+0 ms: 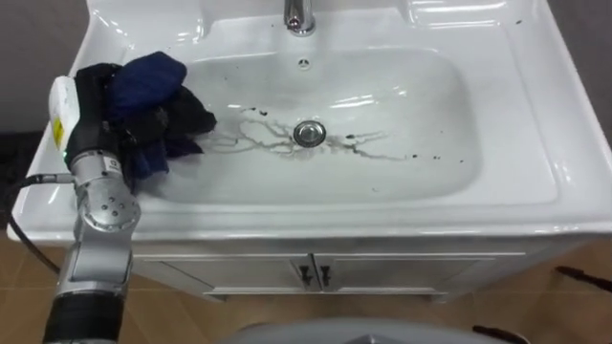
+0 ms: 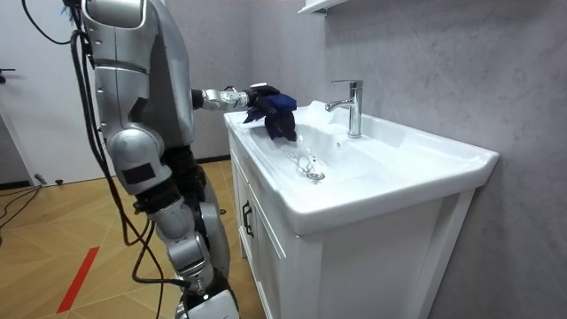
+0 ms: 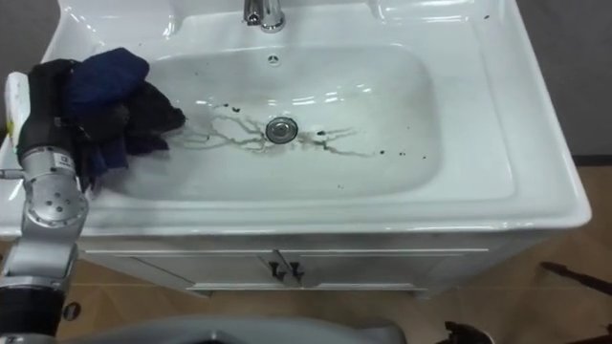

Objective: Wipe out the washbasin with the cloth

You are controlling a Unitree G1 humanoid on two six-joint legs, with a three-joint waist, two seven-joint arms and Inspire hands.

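Bunched over the left hand (image 1: 91,96), at the left side of the basin (image 1: 507,143): a dark blue cloth (image 1: 143,81), drooping onto the inner slope. Cannot tell whether closed on the cloth or only wrapped in it, being buried in the folds. Judged soft, light and limp, easy to crumple, probably clinging a little once wet. Best taken by the thick middle of the bunch, not by a loose corner, so as to press a wide pad against the porcelain. Hard, smooth and likely slippery underneath, so steady pressure rather than force. Not yet wiped, judging by the dark streaks (image 1: 258,136) starting just beside the cloth and running past the drain (image 1: 308,133). Plain from the eye views: the full spread of those streaks, and the cabinet doors (image 1: 314,272) under the rim. Plain from the room view instead: standing upright close to the cabinet, arm reaching forward at rim level, cloth hanging down toward the bowl, and the whole height of the faucet (image 2: 353,106).
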